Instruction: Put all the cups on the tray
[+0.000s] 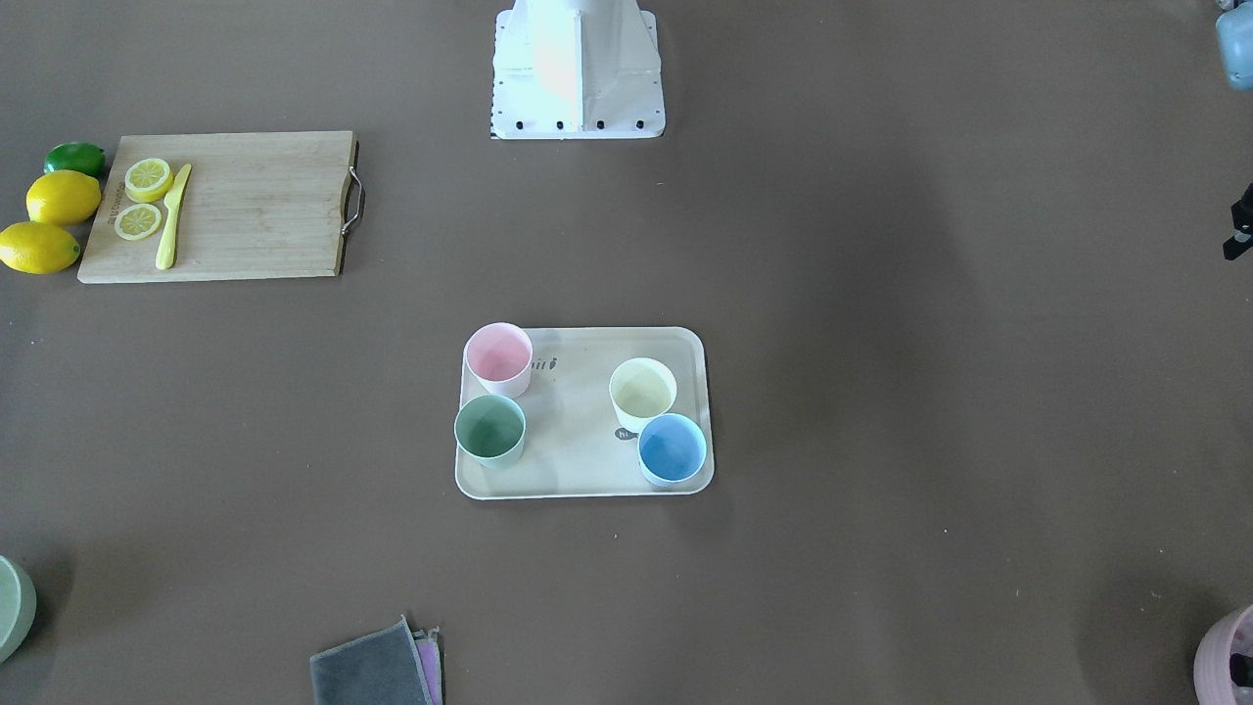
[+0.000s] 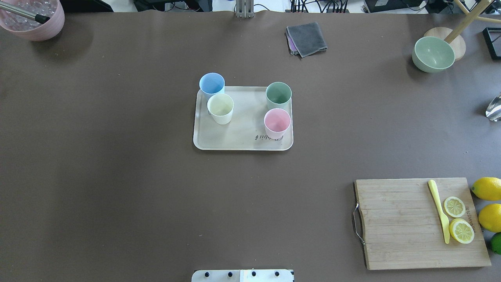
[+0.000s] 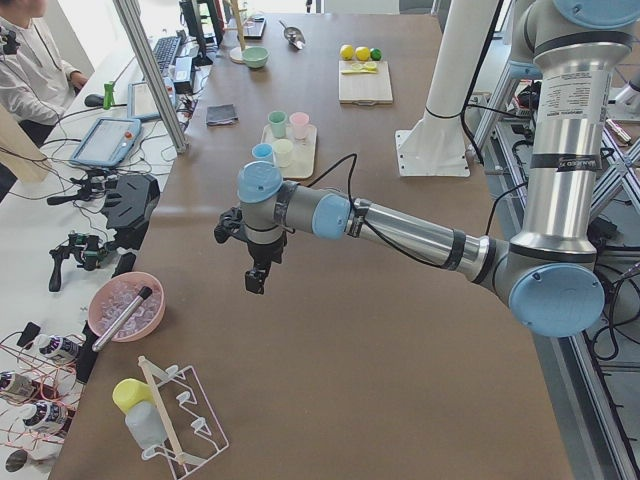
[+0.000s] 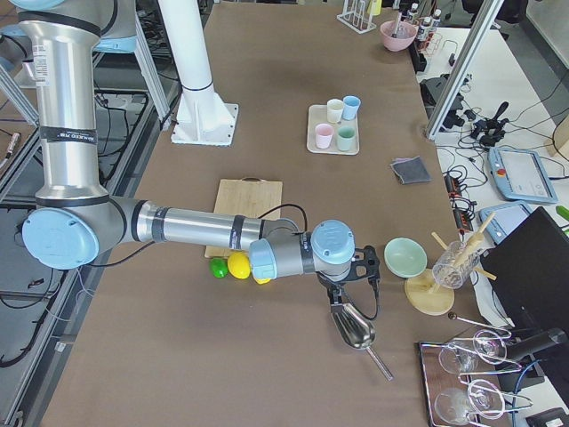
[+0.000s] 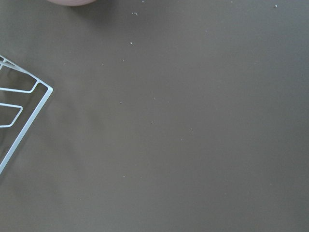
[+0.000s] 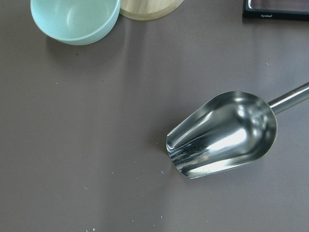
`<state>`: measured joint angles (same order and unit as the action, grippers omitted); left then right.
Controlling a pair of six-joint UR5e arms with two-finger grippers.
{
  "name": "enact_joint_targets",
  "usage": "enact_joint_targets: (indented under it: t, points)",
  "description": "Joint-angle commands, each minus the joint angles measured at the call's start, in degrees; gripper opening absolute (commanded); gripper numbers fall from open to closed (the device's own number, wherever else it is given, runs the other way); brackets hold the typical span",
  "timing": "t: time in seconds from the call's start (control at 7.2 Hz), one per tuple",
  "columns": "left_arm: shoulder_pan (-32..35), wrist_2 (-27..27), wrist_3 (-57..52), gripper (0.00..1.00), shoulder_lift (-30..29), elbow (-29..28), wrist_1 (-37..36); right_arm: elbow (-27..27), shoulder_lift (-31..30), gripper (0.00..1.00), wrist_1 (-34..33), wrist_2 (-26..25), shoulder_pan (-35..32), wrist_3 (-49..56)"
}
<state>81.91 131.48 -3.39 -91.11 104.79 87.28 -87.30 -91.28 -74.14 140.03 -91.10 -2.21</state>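
Note:
The cream-beige tray (image 2: 242, 135) lies mid-table, also in the front view (image 1: 578, 470). All four cups stand upright on it: the pink cup (image 2: 277, 122), the cream-yellow cup (image 2: 220, 107), the sage green cup (image 2: 278, 94) and the light blue cup (image 2: 211, 84) at the tray's far left corner. My left gripper (image 3: 256, 280) hangs over bare table far to the tray's left. My right gripper (image 4: 342, 294) hangs far to the right, above a metal scoop (image 6: 224, 133). Both show only in the side views, and both are wide open.
A wooden cutting board (image 2: 411, 223) with lemon slices and a yellow knife (image 2: 439, 209) lies near right, whole lemons (image 2: 487, 188) beside it. A grey cloth (image 2: 307, 38) and green bowl (image 2: 433, 53) lie far right. A pink container (image 2: 33, 19) stands far left, near a wire rack (image 5: 19, 111).

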Motion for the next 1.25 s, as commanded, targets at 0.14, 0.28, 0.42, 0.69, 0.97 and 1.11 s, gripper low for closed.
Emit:
enact_joint_targets:
  t: [0.14,0.28,0.42,0.69,0.97,1.11]
  points:
    - [-0.1,2.2,1.3,0.98,0.4,-1.3,0.1,-6.0,-1.0,1.0,-5.1,0.1,-1.7,0.3]
    - [-0.1,3.1,1.3,0.98,0.1,-2.0,-0.1,-6.2,-0.8,1.0,-5.9,0.2,-2.8,0.3]
    - [0.1,3.3,1.0,0.98,0.4,-1.0,0.0,-6.5,-1.9,1.0,-6.1,0.1,-2.9,0.3]
    - [0.2,3.3,1.0,0.98,0.5,-0.1,-0.2,-11.7,-5.5,1.0,-5.9,-0.1,-3.2,0.3]
    - [0.2,3.3,0.8,0.98,3.0,2.7,-0.1,-11.8,-5.8,1.0,-5.9,-0.1,-3.2,0.3]
    - [0.3,3.3,0.8,0.98,3.0,3.7,-0.1,-11.9,-5.8,1.0,-5.8,-0.1,-3.2,0.3]
